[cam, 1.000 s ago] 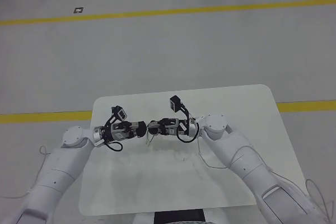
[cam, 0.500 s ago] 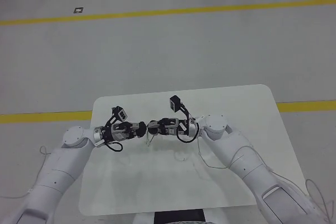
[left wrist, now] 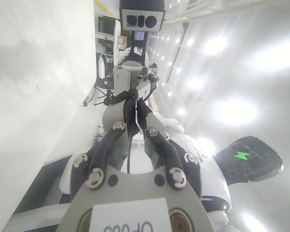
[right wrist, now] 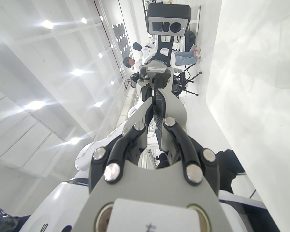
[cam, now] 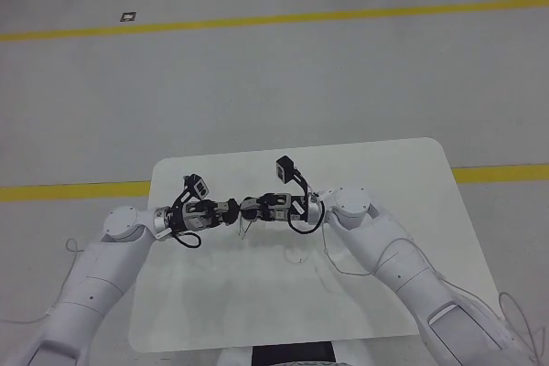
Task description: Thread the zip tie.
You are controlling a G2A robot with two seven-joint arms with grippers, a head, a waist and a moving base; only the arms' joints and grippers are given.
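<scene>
Zip tie (cam: pixel 242 226) — gripped by left end effector (cam: pixel 231 210) and right end effector (cam: pixel 248 209).

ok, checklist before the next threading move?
1. Left gripper shut on the zip tie: ok.
2. Right gripper shut: ok. What it pinches: cannot tell.
3. Grippers tip to tip, raised above the table: ok.
4. Tail lined up with the head slot: cannot tell.
5. Tail already through the head: cannot tell.
</scene>
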